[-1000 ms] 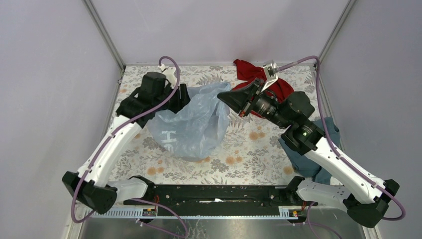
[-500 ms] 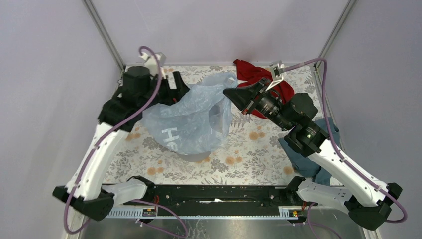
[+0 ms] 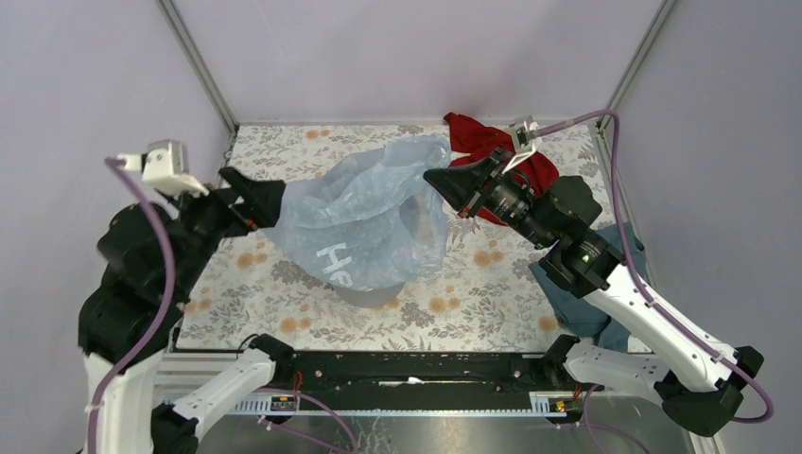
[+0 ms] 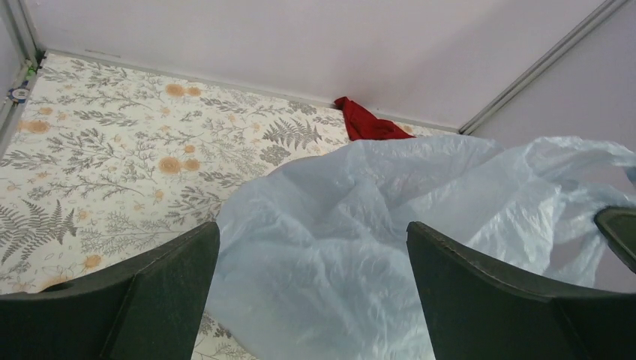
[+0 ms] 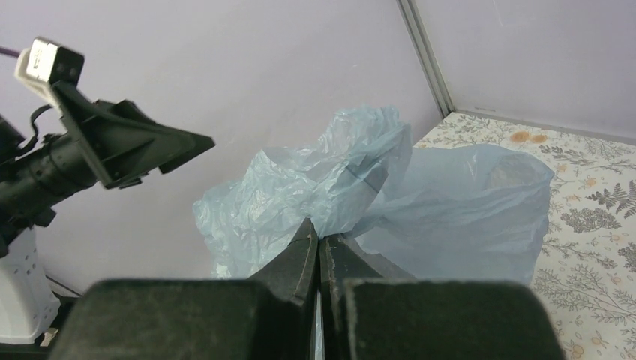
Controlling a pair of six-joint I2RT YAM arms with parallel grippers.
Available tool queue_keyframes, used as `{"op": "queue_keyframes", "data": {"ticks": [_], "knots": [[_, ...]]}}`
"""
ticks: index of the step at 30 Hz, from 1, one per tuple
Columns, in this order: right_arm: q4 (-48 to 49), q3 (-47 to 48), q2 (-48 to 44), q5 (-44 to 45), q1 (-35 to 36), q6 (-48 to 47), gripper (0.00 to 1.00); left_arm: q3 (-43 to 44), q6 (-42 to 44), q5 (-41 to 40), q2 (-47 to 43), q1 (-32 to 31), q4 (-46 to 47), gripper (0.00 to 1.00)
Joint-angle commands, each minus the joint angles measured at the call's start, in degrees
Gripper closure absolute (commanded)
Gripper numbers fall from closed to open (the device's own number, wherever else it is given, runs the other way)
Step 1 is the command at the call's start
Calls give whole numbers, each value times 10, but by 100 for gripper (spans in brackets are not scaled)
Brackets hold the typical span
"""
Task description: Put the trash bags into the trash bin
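From above, the right gripper (image 3: 437,180) sits at one o'clock of the worktop (image 3: 473,284), clamped on the upper rim of the pale-blue trash bag (image 3: 359,222). The left gripper (image 3: 253,200), at nine o'clock, meets the bag's opposite edge. The bag hangs spread between them over the grey trash bin (image 3: 374,297); only a sliver of the bin shows, at the bag's six o'clock. White print on the bag reads "He", then is lost in creases. A red cloth (image 3: 470,132) lies between one and two o'clock and a teal cloth (image 3: 572,298) at four.

Left wrist view: the fingers (image 4: 150,292) stand wide apart, with the bag between them, unpinched.

Right wrist view: the fingers (image 5: 296,255) are closed on a fold of the bag.

The step in hand looks like holding the bag spread above the bin. Next, I judge, it must be lowered inside and released.
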Motion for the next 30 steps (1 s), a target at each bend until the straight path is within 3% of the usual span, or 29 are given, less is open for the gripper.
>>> {"op": "queue_keyframes", "data": {"ticks": [1, 6, 13, 20, 25, 30], "knots": [[18, 1, 3, -5, 1, -11, 100, -44, 2, 13, -63, 0, -10, 1], [24, -1, 3, -12, 1, -12, 100, -138, -8, 70, -125, 0, 43, 13], [25, 8, 9, -21, 1, -5, 100, -197, -37, 172, -28, 0, 135, 36], [34, 29, 31, -40, 1, 3, 100, -302, -100, 251, 14, 0, 292, 43], [49, 58, 73, -75, 0, 18, 100, -370, -116, 226, 28, 0, 303, 49], [60, 97, 136, -142, 1, 43, 100, -372, -111, 199, 3, 0, 274, 45]]}}
